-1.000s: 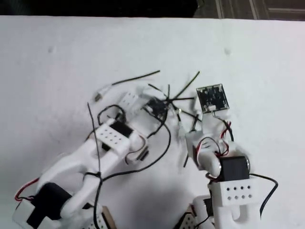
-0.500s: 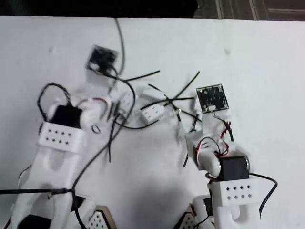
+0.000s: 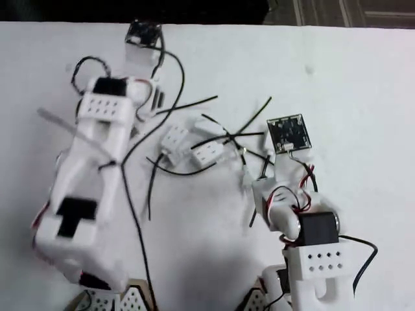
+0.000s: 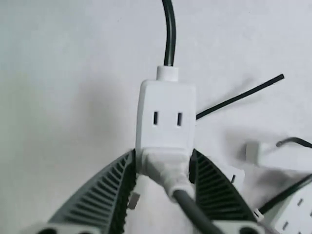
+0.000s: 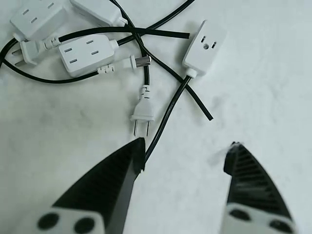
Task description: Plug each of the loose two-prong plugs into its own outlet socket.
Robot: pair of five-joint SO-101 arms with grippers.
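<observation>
Table: white, strewn with black cords.
Left gripper: clenched on near end of outlet socket, toward table's far left.
Right gripper: spread wide, just above loose plug.
Loose plug: flat on table, prongs toward right gripper, near spare sockets.

The high view looks steeply down over the white table from above the arms, their bases at the frame's lower edge. Each wrist view looks close along its gripper's fingers: the left gripper around one outlet block, the right gripper toward the cord tangle at the high view's centre.
</observation>
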